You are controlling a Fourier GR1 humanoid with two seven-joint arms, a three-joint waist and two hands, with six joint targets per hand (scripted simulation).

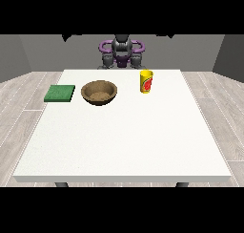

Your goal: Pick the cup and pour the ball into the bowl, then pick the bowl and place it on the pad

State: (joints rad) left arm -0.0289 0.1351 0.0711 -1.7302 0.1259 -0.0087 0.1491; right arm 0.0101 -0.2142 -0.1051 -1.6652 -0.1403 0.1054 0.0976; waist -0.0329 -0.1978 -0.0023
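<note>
Three task things set out on white table (124, 146), largest to smallest. Wooden bowl (99, 92) left of centre — judged stiff, light, best taken at rim. Green pad (60, 93) just beside it at far left edge, flat, likely soft. Yellow cup (146, 81) upright, right of bowl, apart — judged light, smooth, best grasped round side; ball not seen. Hands not seen over table; state cannot be told. Nothing held.
</note>
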